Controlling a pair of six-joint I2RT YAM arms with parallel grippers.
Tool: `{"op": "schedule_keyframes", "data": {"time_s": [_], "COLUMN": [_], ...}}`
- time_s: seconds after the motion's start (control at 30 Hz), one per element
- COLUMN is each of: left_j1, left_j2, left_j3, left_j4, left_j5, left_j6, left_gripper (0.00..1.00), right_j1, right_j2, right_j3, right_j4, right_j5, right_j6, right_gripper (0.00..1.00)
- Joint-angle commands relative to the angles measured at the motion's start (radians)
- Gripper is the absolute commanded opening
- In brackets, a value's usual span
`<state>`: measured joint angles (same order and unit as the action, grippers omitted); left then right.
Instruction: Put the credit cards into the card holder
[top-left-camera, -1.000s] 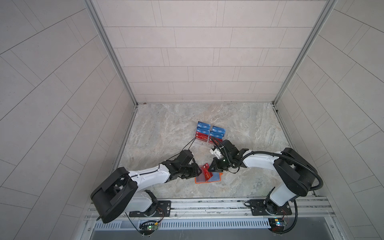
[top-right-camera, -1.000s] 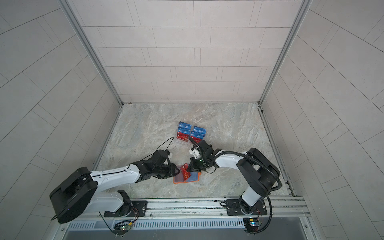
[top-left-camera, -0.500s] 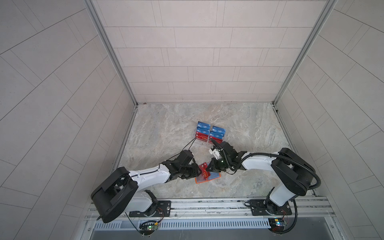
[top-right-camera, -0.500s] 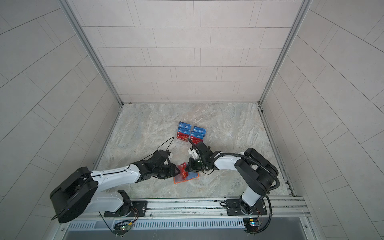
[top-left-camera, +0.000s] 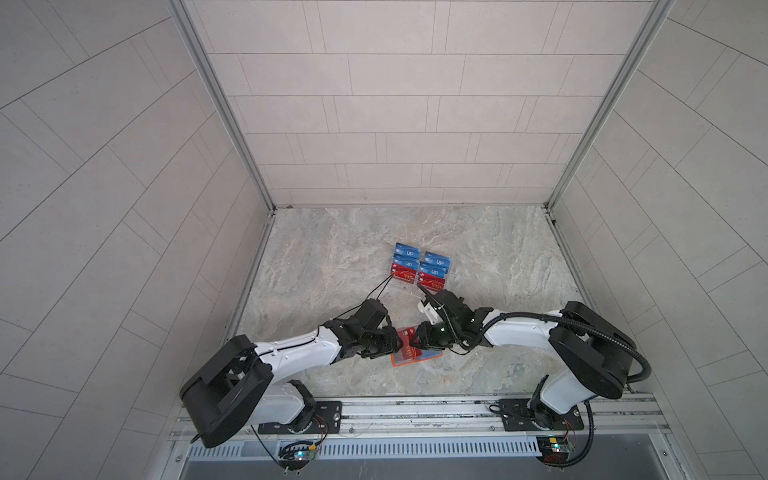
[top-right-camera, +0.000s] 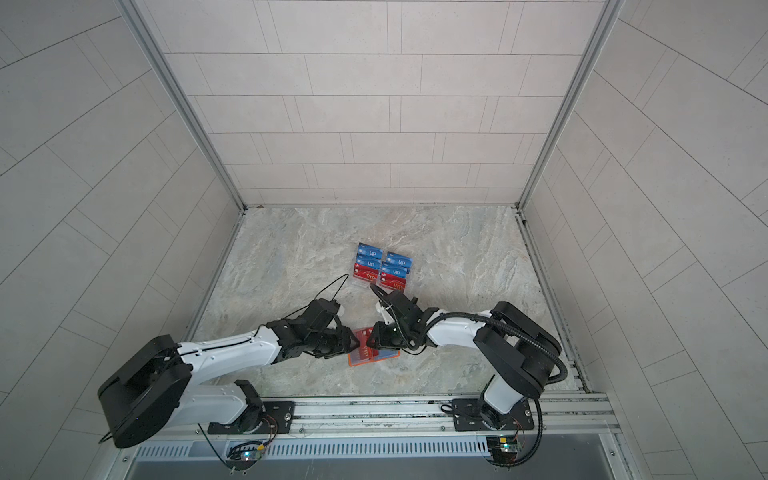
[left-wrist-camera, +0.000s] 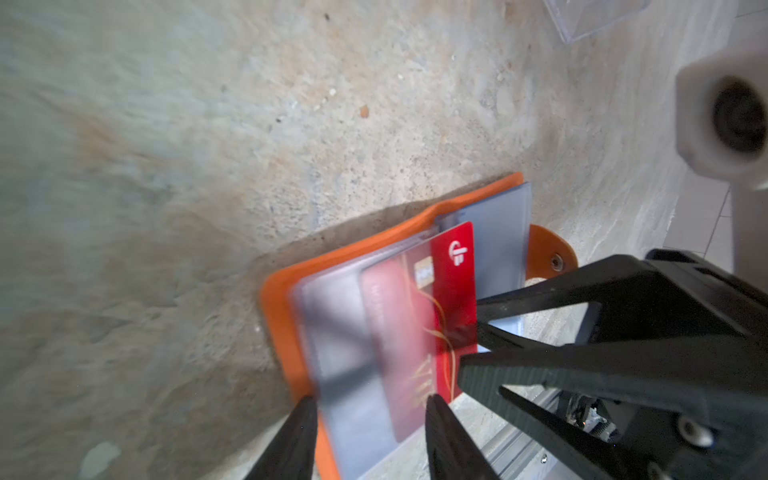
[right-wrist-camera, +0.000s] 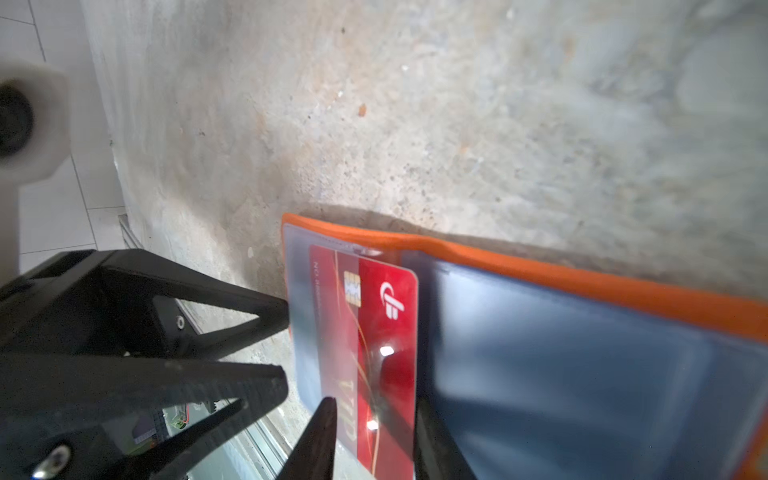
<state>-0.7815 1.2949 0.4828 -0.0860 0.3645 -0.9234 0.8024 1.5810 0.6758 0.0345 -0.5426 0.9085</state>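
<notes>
Orange card holder lies open on the marble table near the front edge, between the two arms. One red card sits part-way inside a clear sleeve, its outer strip bare. The left gripper is open, the sleeve's end between its fingers. The right gripper is open astride the card's end, not clamping it. Farther back, a clear stand carries blue cards above red cards.

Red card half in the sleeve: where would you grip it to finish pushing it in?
Probably the red card's bare end, coming from the holder's middle: the other end is already under the clear sleeve, so only this end is free.
</notes>
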Motion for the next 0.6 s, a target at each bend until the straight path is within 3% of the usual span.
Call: {"op": "schedule_keyframes", "data": {"time_s": [0.0, 0.17, 0.57], "left_j1": [-0.002, -0.002, -0.002], "left_j2": [-0.025, -0.016, 0.036], "left_j3": [0.025, 0.019, 0.016], "left_j4": [-0.091, -0.098, 0.048], "left_j5": [-0.057, -0.084, 0.0], "left_j6": [0.014, 0.011, 0.004], "left_gripper": [0.5, 0.52, 0.43], "right_j1": [0.006, 0.026, 0.087], "right_j2": [-0.015, 0.0, 0.07], "right_j3": [0.008, 0.027, 0.112], "right_j4": [-0.116, -0.123, -0.143], "right_j5": [0.044, 0.045, 0.046], "right_j6": [-0.037, -0.039, -0.05], "right_gripper": [0.35, 0.35, 0.35]}}
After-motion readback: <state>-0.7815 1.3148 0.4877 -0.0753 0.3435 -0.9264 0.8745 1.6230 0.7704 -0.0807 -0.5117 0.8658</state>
